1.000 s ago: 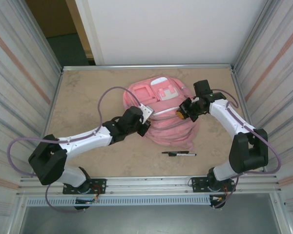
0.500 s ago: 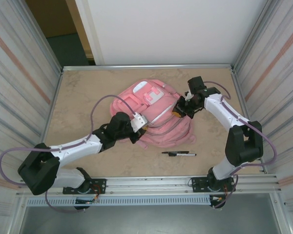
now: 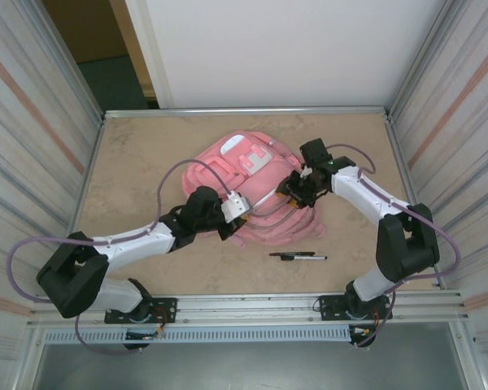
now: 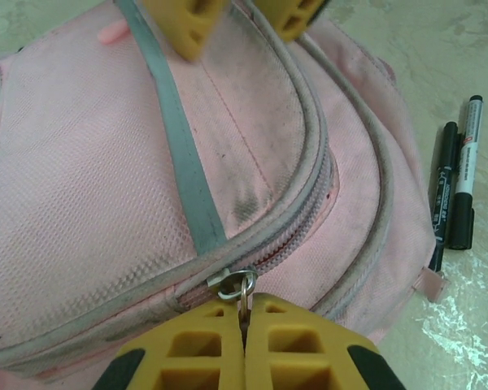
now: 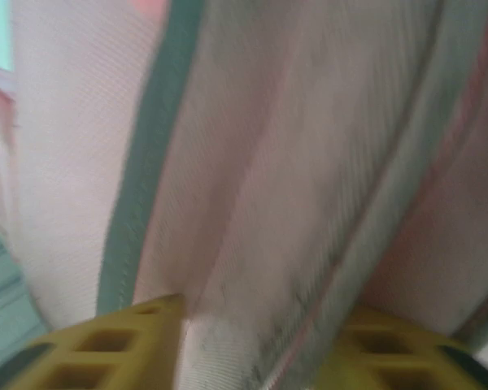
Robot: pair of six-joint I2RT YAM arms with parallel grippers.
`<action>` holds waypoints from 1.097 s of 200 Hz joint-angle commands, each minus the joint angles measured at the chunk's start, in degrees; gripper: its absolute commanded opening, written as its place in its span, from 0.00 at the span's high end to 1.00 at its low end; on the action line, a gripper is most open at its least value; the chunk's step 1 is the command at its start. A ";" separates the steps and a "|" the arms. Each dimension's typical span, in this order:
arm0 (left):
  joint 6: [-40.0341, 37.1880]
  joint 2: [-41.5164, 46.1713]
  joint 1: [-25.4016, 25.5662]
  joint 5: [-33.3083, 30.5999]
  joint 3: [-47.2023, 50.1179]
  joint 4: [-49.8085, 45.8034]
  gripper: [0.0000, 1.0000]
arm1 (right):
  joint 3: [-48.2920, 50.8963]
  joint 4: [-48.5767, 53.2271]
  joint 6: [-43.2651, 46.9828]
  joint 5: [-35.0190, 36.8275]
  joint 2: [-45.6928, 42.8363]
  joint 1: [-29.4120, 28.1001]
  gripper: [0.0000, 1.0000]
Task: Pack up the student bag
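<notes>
The student bag (image 3: pixel 228 166) lies flat in the middle of the table, pink with a white patch on its far side. My left gripper (image 3: pixel 242 207) is at the bag's near left edge. In the left wrist view it (image 4: pixel 246 325) is shut on the metal zipper pull (image 4: pixel 242 284) of the grey-edged zip. My right gripper (image 3: pixel 291 188) is over the bag's right side. Its yellow fingers (image 5: pixel 138 325) stand apart, astride a raised fold of the bag's fabric (image 5: pixel 252 203). The left wrist view shows the right gripper (image 4: pixel 236 20) at the top edge.
A black marker pen and a white one with a black cap lie side by side on the table just in front of the bag, and they also appear to its right (image 4: pixel 451 195) in the left wrist view. Metal walls close off both sides of the table.
The bag has been dragged left and turned. My right gripper has come down and left over it and spread its jaws. My left gripper stays shut on the zipper pull.
</notes>
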State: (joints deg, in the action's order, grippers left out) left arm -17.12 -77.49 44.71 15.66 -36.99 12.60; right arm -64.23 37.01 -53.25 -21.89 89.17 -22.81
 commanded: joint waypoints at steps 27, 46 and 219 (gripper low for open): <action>0.77 0.64 -0.95 -1.18 -2.01 -3.15 1.00 | -1.67 0.69 -1.71 4.81 -3.33 -1.47 0.95; 2.45 0.11 -3.26 -3.79 -4.01 -11.16 1.00 | -3.73 2.18 0.02 2.85 -3.22 -0.53 0.99; -9.79 7.05 3.29 -8.68 -4.14 -5.45 0.24 | 0.42 -5.00 0.37 -0.35 -9.77 -1.64 0.54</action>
State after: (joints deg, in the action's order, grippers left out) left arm -21.43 -66.13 48.01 9.78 -35.68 5.85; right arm -65.41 34.50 -53.49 -23.59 83.66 -24.84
